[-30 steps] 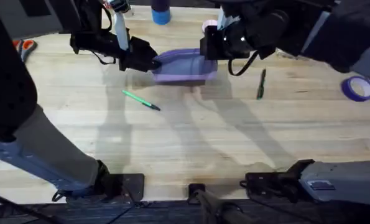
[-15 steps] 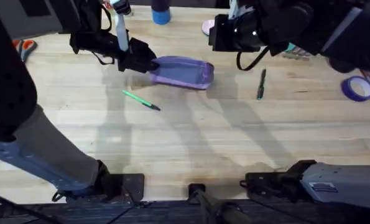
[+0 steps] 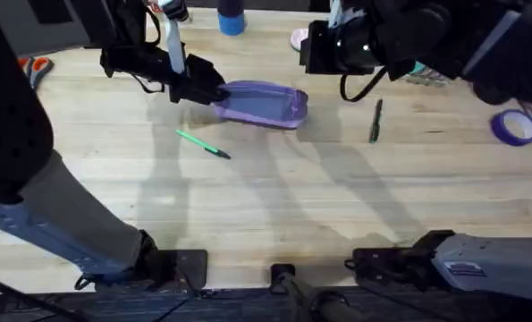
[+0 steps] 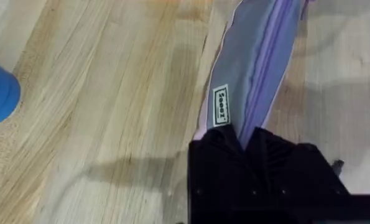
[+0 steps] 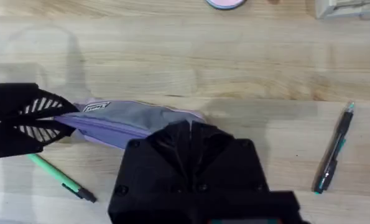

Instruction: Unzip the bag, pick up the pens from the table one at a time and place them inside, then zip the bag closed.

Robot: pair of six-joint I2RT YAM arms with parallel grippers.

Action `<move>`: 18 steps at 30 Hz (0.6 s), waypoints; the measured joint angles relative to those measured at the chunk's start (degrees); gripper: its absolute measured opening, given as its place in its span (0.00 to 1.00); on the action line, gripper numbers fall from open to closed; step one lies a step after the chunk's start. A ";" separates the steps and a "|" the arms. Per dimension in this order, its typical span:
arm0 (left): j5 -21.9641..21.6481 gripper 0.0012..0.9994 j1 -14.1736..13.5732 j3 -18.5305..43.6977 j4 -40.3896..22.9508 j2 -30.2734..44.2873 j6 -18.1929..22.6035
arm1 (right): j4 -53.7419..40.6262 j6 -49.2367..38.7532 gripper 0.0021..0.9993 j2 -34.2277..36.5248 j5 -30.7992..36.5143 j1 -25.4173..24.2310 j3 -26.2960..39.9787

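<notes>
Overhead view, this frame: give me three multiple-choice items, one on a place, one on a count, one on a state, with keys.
1. Where does the green pen lie?
A. On the table, nearer the bases than the bag
B. Inside the bag
C. In the right hand

2. How many pens lie on the table?
A. None
B. Two
C. Four

3. What is the left hand doing?
A. Hanging open
B. Holding scissors
C. Clamped on the end of the bag

Key: 1 A, it lies bare on the wood in front of the bag. 2 B, the green one plus the dark pen. 3 C, the left wrist view shows its fingers pinching the fabric.
</notes>
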 joint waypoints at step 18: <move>0.01 0.04 0.00 0.00 0.00 0.00 0.00 | -10.22 -0.20 1.00 -9.15 -0.04 0.00 0.01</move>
